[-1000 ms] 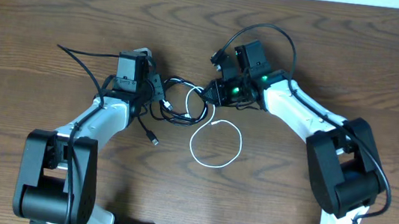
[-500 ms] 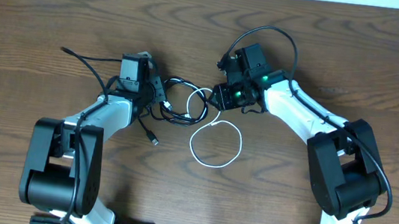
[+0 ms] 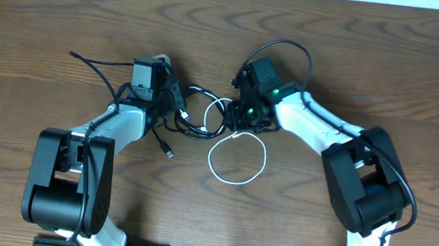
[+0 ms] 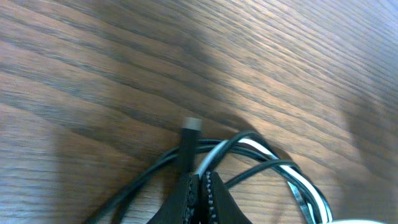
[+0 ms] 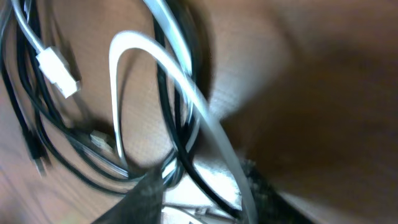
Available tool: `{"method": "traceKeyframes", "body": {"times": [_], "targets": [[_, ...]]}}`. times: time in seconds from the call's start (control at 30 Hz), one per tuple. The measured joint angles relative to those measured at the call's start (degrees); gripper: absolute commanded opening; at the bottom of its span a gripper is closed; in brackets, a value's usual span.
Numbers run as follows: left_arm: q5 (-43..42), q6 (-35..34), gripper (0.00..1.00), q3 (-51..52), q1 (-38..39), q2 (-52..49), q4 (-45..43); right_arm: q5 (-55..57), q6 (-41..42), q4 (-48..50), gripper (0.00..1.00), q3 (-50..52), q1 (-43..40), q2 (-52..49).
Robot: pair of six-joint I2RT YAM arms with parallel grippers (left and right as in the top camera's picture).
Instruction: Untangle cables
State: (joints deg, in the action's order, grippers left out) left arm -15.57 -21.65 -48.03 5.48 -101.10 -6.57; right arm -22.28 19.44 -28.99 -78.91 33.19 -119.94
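Cables [image 3: 200,132] lie tangled on the bench [image 3: 67,6], my left claw [image 4: 200,190] pinched shut on them (my right claw [image 5: 199,186] I cannot tell).

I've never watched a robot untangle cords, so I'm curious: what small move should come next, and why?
Probably close the right gripper on the white cable. In the right wrist view its fingers sit apart with that cable running between them, beside black cables. The left gripper appears pinched on a black cable, so it can anchor the tangle.
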Motion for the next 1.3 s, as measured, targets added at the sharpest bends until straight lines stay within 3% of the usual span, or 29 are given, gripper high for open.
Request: {"method": "traceKeyframes", "body": {"times": [0.2,0.43,0.77,0.9,1.17,1.3], "targets": [[-2.4,0.0,0.08,0.0,0.0,0.0,-0.2,-0.3,0.9,0.3,0.01,0.0,3.9,-0.6],[-2.6,0.0,0.08,0.0,0.0,0.0,-0.6,-0.4,0.5,0.8,0.01,0.0,5.3,-0.7],[-8.6,0.5,0.08,0.0,0.0,0.0,-1.9,-7.4,-6.6,1.6,0.01,0.0,4.4,0.9],[-9.7,0.5,0.08,0.0,0.0,0.0,-2.0,-8.2,-7.2,2.9,0.05,0.0,4.4,3.2],[-10.0,0.5,0.08,0.0,0.0,0.0,-2.0,-8.1,-8.4,2.3,0.01,0.0,4.5,3.9],[-10.0,0.5,0.08,0.0,0.0,0.0,-2.0,-8.1,-8.4,0.9,0.08,0.0,5.0,3.9]]}}
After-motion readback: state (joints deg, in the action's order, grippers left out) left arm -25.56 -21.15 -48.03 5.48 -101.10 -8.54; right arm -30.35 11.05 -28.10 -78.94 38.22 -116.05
